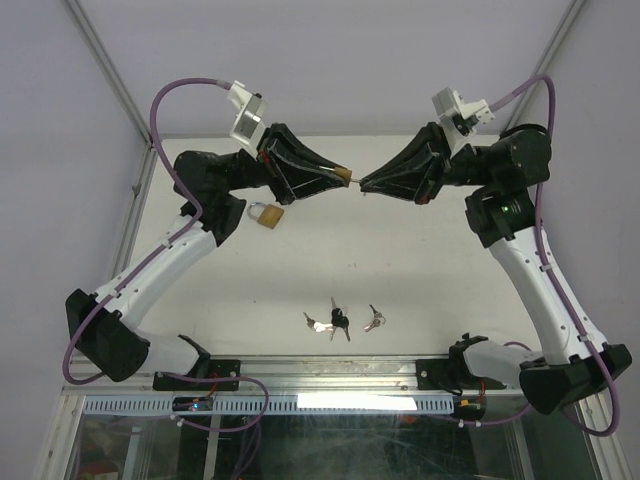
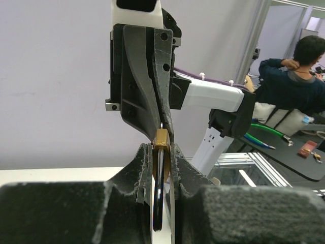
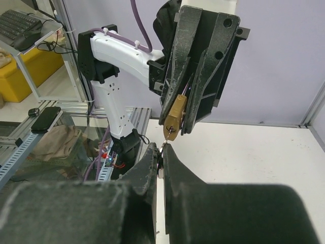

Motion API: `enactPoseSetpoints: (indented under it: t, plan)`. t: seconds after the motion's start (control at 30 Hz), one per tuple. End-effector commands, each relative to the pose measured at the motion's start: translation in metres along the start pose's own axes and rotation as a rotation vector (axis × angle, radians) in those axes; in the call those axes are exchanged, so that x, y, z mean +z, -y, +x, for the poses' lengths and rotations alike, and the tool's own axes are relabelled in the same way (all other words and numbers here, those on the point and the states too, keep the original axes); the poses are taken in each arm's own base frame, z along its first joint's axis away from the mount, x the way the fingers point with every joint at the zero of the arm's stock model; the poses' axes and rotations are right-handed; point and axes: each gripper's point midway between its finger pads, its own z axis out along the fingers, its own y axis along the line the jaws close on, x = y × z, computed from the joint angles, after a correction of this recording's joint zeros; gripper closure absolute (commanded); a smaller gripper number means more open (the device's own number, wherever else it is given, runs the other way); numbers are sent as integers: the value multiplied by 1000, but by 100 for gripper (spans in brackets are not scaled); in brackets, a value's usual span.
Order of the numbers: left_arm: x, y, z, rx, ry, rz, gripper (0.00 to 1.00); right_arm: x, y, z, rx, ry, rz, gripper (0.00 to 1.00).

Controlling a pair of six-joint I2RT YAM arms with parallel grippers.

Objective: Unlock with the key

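My left gripper (image 1: 340, 176) is shut on a brass padlock (image 2: 161, 139) and holds it in the air over the table's far middle; its dark shackle (image 2: 158, 193) lies between my fingers. My right gripper (image 1: 365, 184) faces it tip to tip and is shut on a small key (image 3: 161, 165). In the right wrist view the key's tip meets the keyhole at the bottom of the padlock (image 3: 173, 120). The key's blade is mostly hidden by the fingers.
A second brass padlock (image 1: 267, 215) lies on the white table (image 1: 430, 290) under the left arm. Loose keys (image 1: 333, 321) and another key (image 1: 375, 320) lie near the front edge. Metal frame rails run along the table's sides.
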Motion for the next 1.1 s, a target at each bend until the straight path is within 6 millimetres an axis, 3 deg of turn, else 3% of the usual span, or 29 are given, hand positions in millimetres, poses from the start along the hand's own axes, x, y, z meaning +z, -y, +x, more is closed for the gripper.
enactPoseSetpoints:
  t: [0.0,0.17,0.4,0.63,1.07]
  plan:
    - [14,33,-24,52,34,114,100,-5,-12,-14,-86,36,39,100]
    - [17,37,-37,53,38,126,100,-16,-21,-13,-93,14,75,100]
    - [17,35,-37,64,17,130,100,-30,-31,-25,-130,36,152,100]
    - [21,33,-40,47,21,148,100,-26,-55,-43,-137,125,60,100]
    - [45,30,-31,5,0,202,100,-24,-59,-48,-201,101,94,100]
